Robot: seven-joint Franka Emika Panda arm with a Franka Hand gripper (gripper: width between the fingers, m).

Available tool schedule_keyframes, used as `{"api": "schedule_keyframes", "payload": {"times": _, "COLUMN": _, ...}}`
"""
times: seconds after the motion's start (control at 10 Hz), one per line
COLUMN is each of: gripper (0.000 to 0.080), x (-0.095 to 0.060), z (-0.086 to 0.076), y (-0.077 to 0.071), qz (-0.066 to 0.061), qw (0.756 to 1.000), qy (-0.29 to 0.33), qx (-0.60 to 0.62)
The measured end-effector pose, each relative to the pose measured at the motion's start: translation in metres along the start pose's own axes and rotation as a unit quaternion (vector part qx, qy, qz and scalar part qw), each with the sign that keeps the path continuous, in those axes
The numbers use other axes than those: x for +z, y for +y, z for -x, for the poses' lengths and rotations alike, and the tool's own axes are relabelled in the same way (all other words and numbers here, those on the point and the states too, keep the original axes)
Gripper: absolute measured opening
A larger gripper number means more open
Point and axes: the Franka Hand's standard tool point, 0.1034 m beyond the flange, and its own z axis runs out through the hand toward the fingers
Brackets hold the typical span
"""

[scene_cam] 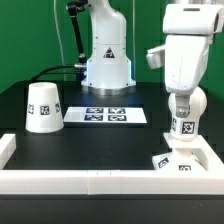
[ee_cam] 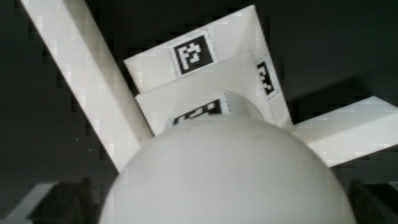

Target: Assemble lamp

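My gripper [scene_cam: 183, 112] hangs at the exterior view's right and is shut on the ball-shaped white bulb [scene_cam: 184, 128], whose tag faces the camera. The bulb stands on the small flat square base [scene_cam: 172, 162], which lies in the corner of the white wall. In the wrist view the bulb [ee_cam: 222, 165] fills the space between my gripper's [ee_cam: 217, 212] dark fingers, and the tagged base [ee_cam: 199, 62] lies beyond it. The tapered shade [scene_cam: 43, 107] stands on the black table at the exterior view's left, far from my gripper.
A white wall [scene_cam: 90, 181] runs along the table's front and up both sides; its beams [ee_cam: 86, 75] meet beside the base. The marker board [scene_cam: 107, 115] lies mid-table. The robot's pedestal [scene_cam: 107, 62] stands at the back.
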Motion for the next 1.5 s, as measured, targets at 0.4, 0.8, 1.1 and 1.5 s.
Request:
{"api": "schedule_keyframes", "payload": {"times": 0.4, "gripper": 0.0576, "x": 0.0003, "z": 0.0021, "y": 0.0007, "qz": 0.0, "qw": 1.0, "qy": -0.001, "qx": -0.001}}
{"api": "schedule_keyframes", "payload": {"times": 0.8, "gripper": 0.0577, "x": 0.0006, "z": 0.0037, "y": 0.0013, "qz": -0.001, "qw": 0.992, "qy": 0.0, "qx": 0.123}}
{"api": "schedule_keyframes", "payload": {"times": 1.1, "gripper": 0.0578, "x": 0.0013, "z": 0.0045, "y": 0.0009, "qz": -0.002, "qw": 0.969, "qy": 0.0, "qx": 0.249}}
{"api": "schedule_keyframes", "payload": {"times": 1.5, "gripper": 0.0579, "x": 0.0019, "z": 0.0023, "y": -0.0011, "qz": -0.014, "qw": 0.877, "qy": 0.008, "qx": 0.48}}
